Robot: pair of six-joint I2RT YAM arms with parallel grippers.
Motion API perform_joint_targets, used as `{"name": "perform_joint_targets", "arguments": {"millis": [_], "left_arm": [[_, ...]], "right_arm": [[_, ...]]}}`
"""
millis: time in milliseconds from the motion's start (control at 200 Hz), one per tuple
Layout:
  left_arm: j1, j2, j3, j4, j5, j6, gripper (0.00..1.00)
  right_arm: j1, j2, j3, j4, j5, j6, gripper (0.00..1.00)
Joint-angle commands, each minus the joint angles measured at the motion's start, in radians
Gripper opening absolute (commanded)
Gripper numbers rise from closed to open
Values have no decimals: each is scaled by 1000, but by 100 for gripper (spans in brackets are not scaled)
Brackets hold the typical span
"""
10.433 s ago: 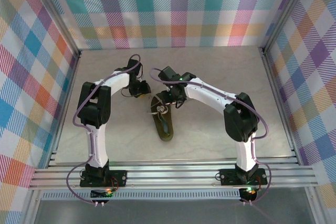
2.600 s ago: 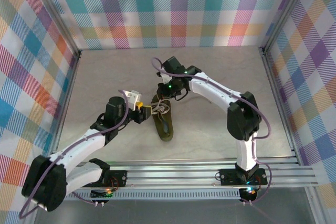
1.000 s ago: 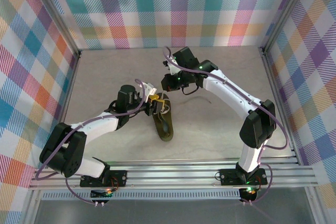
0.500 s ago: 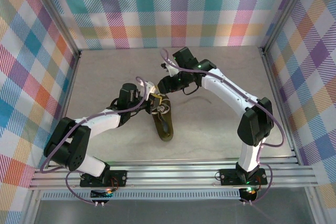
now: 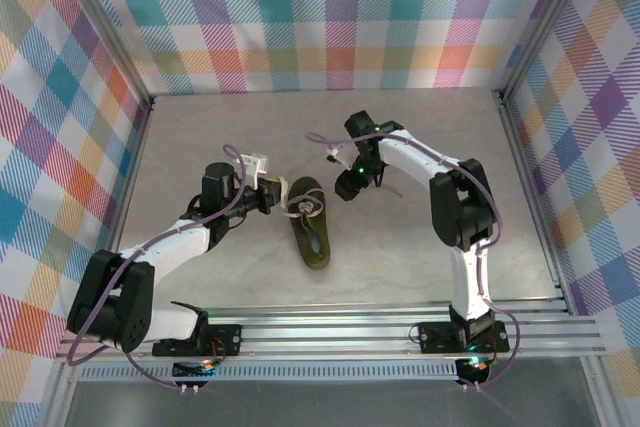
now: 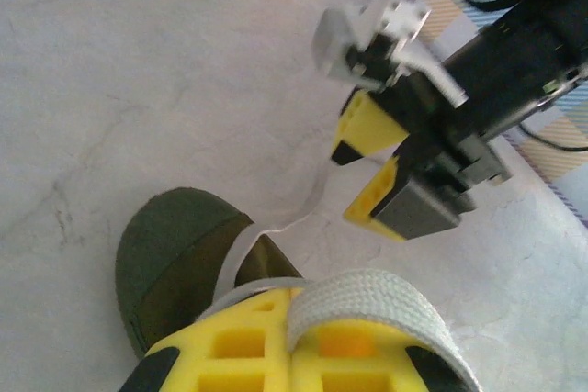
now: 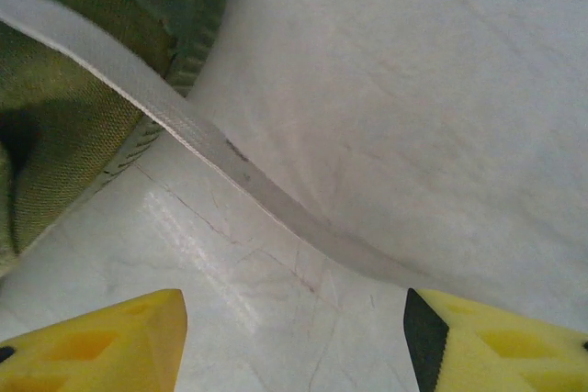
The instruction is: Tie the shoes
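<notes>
**Step in hand: lace pick-up.** In the top view, the shoe (image 5: pixel 312 232) lay near the middle of the table (image 5: pixel 200 137), toe toward 12 o'clock and heel toward 6 o'clock. Its laces (image 5: pixel 305 209) were bunched over the upper.

1. The left gripper (image 6: pixel 299 332) sat at the shoe's 10 o'clock, beside the toe. Its fingers were closed on a flat cream lace strand (image 6: pixel 367 300), which draped over the fingertips in the left wrist view.
2. The right gripper (image 7: pixel 289 341) sat at the shoe's 2 o'clock. Its fingers stood apart and held nothing.
3. The second strand (image 7: pixel 230 162) ran from the shoe's edge diagonally across the table, just ahead of the open fingers and not yet between them.

You could not tell from these views whether any crossing or knot was formed.

**Next move, as judged.** You would advance the right gripper until the strand sits between its pads, then close. Keep the left grip firm; the flat lace looks liable to slip. Only then draw the strands apart.
</notes>
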State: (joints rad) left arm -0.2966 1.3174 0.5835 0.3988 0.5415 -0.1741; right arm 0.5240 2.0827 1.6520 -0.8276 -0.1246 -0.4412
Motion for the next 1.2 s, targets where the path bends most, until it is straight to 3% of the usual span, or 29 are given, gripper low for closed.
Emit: {"name": "perform_joint_targets", "arguments": {"millis": [0,185,380,435,540,605,895,1060,1195], "left_arm": [[21,-33,-8,54,38,-58,0],[49,-35,7,46,41,-69,0],[98,-48,30,36,55,-94,0],[111,-59,41,18,58,-97,0],[136,-108,73,-46,69,-92,0],[149,-156,96,-116,65,-70,0],[192,-422,150,-512,-63,47,0],[206,-536,112,-637,-207,-31,0],[211,-582,111,-818,-417,-140,0]], "right_arm": [[18,40,57,15,-24,-164,65],[47,194,232,-94,-43,-179,67],[63,253,250,-117,-12,-188,64],[62,258,246,-116,23,-181,53],[60,231,207,-87,94,-168,12],[53,181,149,-33,123,-160,0],[2,-47,-36,95,266,-42,0],[2,-156,-136,85,299,77,0],[2,-220,-232,78,303,154,0]]}}
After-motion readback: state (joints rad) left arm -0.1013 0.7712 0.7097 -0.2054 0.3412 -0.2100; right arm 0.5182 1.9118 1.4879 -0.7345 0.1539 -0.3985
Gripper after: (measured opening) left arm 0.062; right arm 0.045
